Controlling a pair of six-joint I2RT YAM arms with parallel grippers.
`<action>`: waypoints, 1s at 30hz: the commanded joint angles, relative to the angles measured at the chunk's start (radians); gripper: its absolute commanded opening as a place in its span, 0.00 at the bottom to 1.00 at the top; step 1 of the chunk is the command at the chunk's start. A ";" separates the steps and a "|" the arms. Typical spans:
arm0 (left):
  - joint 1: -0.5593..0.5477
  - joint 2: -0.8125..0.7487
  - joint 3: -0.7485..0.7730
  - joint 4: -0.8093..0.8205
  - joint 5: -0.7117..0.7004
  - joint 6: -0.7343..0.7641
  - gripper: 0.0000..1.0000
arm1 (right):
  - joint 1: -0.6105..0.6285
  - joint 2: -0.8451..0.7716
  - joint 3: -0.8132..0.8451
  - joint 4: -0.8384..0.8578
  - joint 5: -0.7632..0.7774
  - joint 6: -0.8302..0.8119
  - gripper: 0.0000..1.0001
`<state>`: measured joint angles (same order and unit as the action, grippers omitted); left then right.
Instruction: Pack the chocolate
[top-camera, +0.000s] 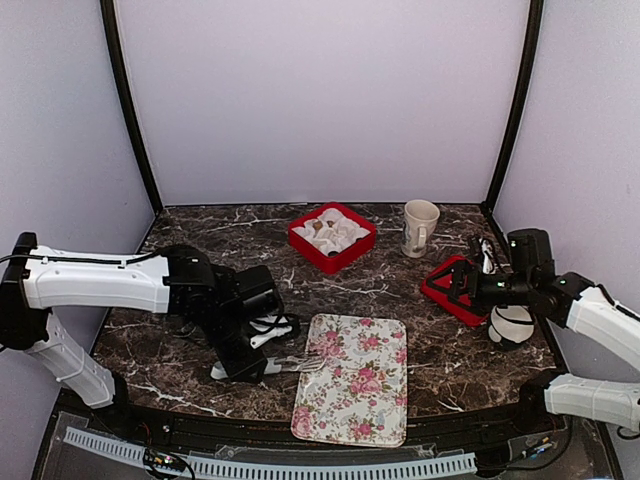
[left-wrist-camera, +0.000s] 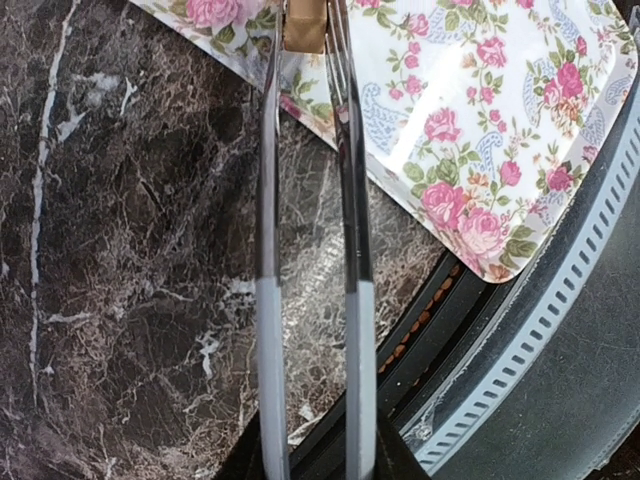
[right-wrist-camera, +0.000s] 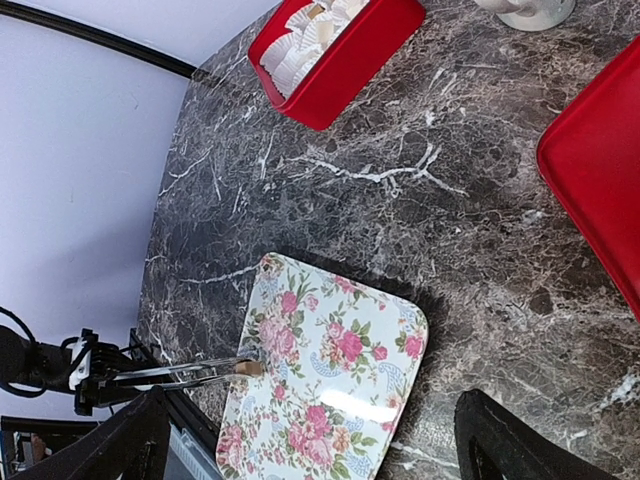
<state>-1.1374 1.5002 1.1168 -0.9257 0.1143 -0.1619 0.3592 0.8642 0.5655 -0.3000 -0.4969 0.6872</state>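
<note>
The left gripper (top-camera: 258, 352) is clamped on a pair of metal tongs (left-wrist-camera: 268, 200), whose tips pinch a tan chocolate piece (left-wrist-camera: 304, 25) just over the left edge of the floral tray (top-camera: 375, 400) on the dark marble table (top-camera: 200, 240). The right gripper (top-camera: 458, 283) hangs over the red lid (top-camera: 445, 295) at the right side with its fingers spread wide and nothing between them. At the back, a red box (top-camera: 345, 258) filled with white paper cups (top-camera: 345, 232) shows a brownish piece (top-camera: 318, 227) among them, and a mug (top-camera: 420, 226) stands just to its right.
</note>
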 joint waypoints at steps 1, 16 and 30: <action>0.015 -0.023 0.070 0.035 0.017 -0.001 0.15 | -0.004 0.010 0.030 0.009 0.002 -0.020 1.00; 0.355 0.116 0.365 0.079 0.081 0.076 0.14 | -0.005 0.064 0.075 0.003 0.014 -0.047 1.00; 0.598 0.489 0.822 0.067 0.064 0.037 0.14 | -0.008 0.139 0.106 0.030 0.019 -0.064 1.00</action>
<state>-0.5713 1.9320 1.8465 -0.8608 0.1608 -0.1173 0.3592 0.9882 0.6323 -0.3046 -0.4892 0.6418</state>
